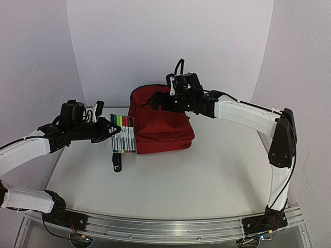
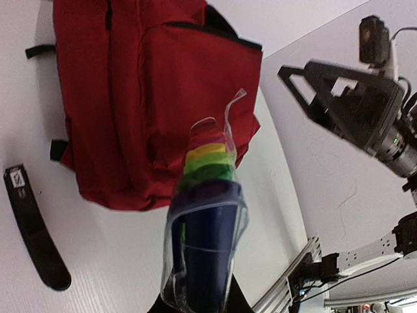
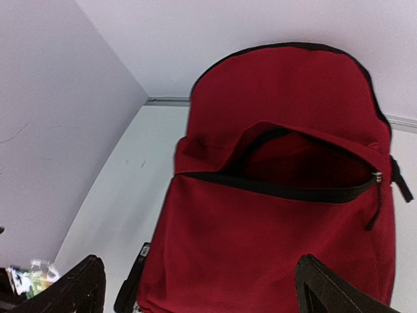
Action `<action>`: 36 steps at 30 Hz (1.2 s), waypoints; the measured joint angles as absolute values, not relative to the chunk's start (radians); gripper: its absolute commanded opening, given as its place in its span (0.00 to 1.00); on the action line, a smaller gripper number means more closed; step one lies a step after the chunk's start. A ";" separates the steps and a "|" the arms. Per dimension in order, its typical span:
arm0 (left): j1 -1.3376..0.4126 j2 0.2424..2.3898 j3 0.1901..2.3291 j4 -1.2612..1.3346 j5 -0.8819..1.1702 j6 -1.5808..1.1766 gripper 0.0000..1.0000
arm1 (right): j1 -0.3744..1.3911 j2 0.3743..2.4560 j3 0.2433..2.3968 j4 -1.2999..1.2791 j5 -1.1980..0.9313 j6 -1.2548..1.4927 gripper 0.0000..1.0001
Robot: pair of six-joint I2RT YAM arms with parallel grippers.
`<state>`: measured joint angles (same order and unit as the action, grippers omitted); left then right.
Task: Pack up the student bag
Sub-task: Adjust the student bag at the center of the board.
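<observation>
From above, the student bag is seen lying flat on the table, the right gripper spread wide over its top end. A clear pack of coloured markers is clamped in the left gripper, just beside the bag. At the left wrist, the pack is seen end-on, a black strap-like object lying near the bag. At the right wrist, the bag's zip opening is shown gaping.
</observation>
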<state>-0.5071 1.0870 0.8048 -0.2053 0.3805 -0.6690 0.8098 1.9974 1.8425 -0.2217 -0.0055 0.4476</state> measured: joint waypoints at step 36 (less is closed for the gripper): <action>-0.504 1.477 1.138 0.153 0.615 -0.646 0.92 | 0.733 1.694 1.373 0.278 -0.520 0.555 0.00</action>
